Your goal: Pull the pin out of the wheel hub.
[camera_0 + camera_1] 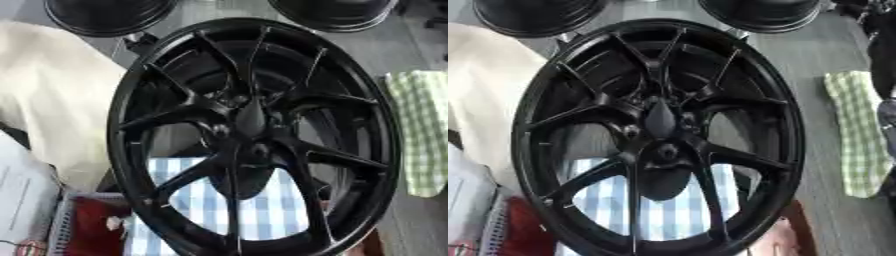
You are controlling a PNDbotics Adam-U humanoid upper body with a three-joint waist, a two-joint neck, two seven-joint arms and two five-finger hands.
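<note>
Wheel hub point(259, 150) is sitting at the middle of a black spoked wheel point(119, 125) that is filling most of both views and standing tilted, its lower rim nearest the camera. Just above the hub, a dark elongated piece point(250, 120) is lying along the centre. It is black on black, so I cannot tell whether it is the pin or part of a hand. No hand is showing clear of the wheel, so I cannot tell whether fingers are apart, together or clamped on anything, and places here are being given from the hub instead. Nearest, below the hub, a blue and white checked cloth point(262, 210) is showing through the gaps between the lower spokes. To its left, something red point(92, 225) is lying in a pale mesh basket point(59, 225), with white paper point(22, 195) just beside it at the left edge. Farther back on the left, a cream cloth point(52, 90) is bulging behind the rim. On the right, a green checked cloth point(420, 125) is lying apart from the wheel on the grey surface point(420, 220). Farthest, two round black objects point(105, 15) point(337, 12) are sitting at the top edge, beyond the rim.
</note>
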